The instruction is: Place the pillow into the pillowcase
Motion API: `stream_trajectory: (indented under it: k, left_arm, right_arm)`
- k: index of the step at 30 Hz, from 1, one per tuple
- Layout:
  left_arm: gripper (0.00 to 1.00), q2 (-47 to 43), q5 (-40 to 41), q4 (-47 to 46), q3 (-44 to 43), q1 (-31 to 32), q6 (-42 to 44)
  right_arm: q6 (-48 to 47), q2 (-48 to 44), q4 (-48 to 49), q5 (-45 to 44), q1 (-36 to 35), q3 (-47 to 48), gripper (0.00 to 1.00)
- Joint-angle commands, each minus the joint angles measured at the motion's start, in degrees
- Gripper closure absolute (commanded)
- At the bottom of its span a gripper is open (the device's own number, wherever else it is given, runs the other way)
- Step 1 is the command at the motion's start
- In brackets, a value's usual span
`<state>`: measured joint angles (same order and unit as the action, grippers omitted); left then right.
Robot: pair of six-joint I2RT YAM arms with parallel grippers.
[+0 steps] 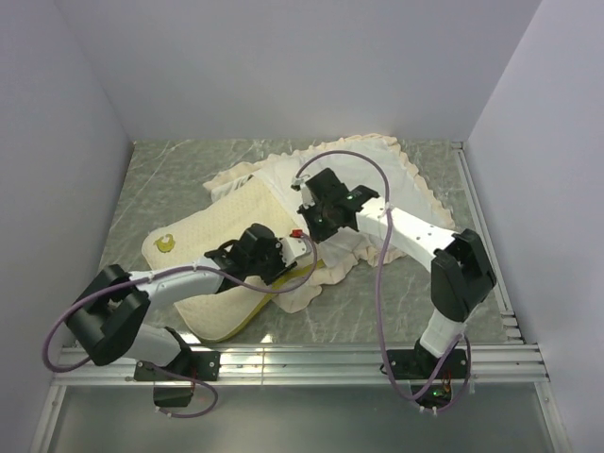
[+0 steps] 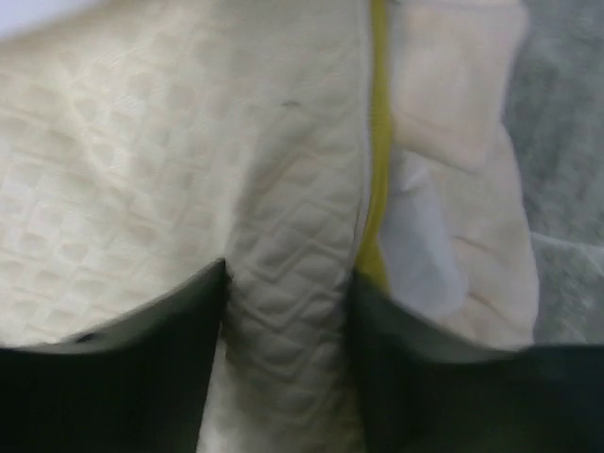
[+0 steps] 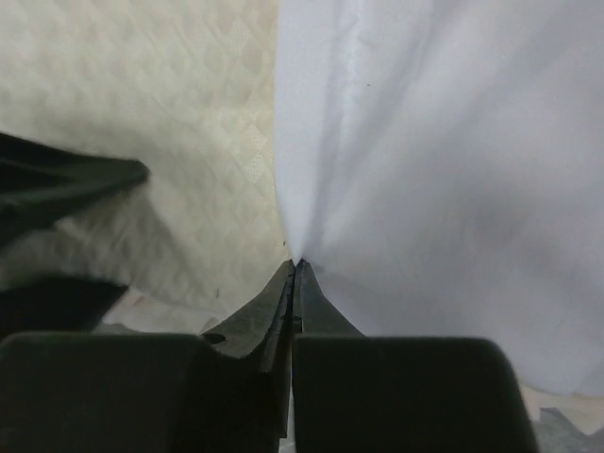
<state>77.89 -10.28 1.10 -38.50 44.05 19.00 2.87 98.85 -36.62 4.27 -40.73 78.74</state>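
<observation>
The pillow (image 1: 203,250) is a cream-yellow dimpled cushion lying at the left, with its right end at the pillowcase opening. The pillowcase (image 1: 377,175) is white with cream ruffled trim and lies crumpled at centre right. My left gripper (image 1: 278,257) is closing on a raised fold of the pillow (image 2: 142,142); in the left wrist view (image 2: 288,311) the fold fills the gap between the jaws, next to the yellow edge band (image 2: 379,142). My right gripper (image 1: 316,225) is shut on the pillowcase's white fabric (image 3: 444,142), pinching it at the tips (image 3: 295,264), just above the pillow's end.
The grey-green marble table (image 1: 160,179) has white walls on three sides. A metal rail (image 1: 330,359) runs along the near edge, another along the right side. The pillowcase ruffle (image 2: 462,142) lies right of the pillow's band. A purple cable (image 1: 377,170) loops over the right arm.
</observation>
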Motion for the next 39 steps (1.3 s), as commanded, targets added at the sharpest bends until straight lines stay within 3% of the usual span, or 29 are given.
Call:
stream_trajectory:
  k: [1,3,7,11,14,20,23,24,25,26,30,31,32,36,39]
  left_arm:
    - [0.71,1.74,5.63,-5.75,-2.02,-1.16,-4.31]
    - [1.00,-0.01,3.61,-9.88,-2.19,-2.56,-7.04]
    - [1.00,-2.21,-2.54,-10.16,-7.89,-4.32,-17.38]
    - [1.00,-3.97,-2.99,-13.66,-11.77,-4.77,-23.48]
    - [1.00,-3.45,-0.79,-14.64,-12.04,-4.77,-24.63]
    - [1.00,-1.60,-1.85,-17.45,-5.71,-4.85,-25.24]
    - [1.00,0.68,-4.47,-17.28,-4.48,-5.55,-26.82]
    - [1.00,2.25,-6.05,-17.45,-4.39,-6.51,-28.04]
    - [1.00,3.14,-7.72,-17.45,-4.74,-6.96,-28.49]
    - [1.00,3.93,-8.95,-17.02,-5.35,-7.22,-29.28]
    - [0.99,9.72,-14.31,-15.26,-11.41,-7.84,-29.74]
    - [0.94,10.87,-15.11,-14.38,-12.90,-7.93,-28.34]
    - [0.75,11.84,-15.90,-13.33,-15.26,-7.76,-27.28]
    - [0.38,6.70,-27.12,-6.58,-14.95,-8.28,-16.06]
    - [0.26,-1.58,-32.15,0.28,-15.55,-12.31,-13.73]
  right_arm:
    - [2.48,-5.15,-0.56,11.60,2.93,0.19,1.00]
    - [2.49,-5.94,-1.17,16.35,4.34,0.19,1.00]
    - [4.41,-5.95,-0.12,28.40,4.61,0.80,1.00]
    - [7.05,-2.70,0.32,42.53,4.17,6.94,1.00]
    - [10.39,-1.29,1.80,48.27,3.99,12.22,1.00]
    - [15.59,-1.64,6.75,52.95,5.04,7.66,0.98]
    - [12.34,-3.04,2.37,47.25,8.46,7.13,0.67]
    - [11.03,-4.87,1.65,45.75,10.48,6.43,0.41]
    - [10.75,-6.02,1.29,43.47,12.32,4.25,0.31]
    - [10.23,-7.17,0.59,41.89,16.00,2.92,0.25]
    - [1.38,-14.11,-2.75,30.64,19.90,-2.88,0.23]
    - [0.13,-14.82,-3.28,27.92,19.81,-3.85,0.23]
    - [-0.84,-15.61,-4.50,25.46,19.90,-3.86,0.23]
    - [-5.67,-14.74,-6.35,19.29,19.99,0.00,0.24]
    - [-7.88,-11.49,-6.45,15.60,19.90,7.27,0.24]
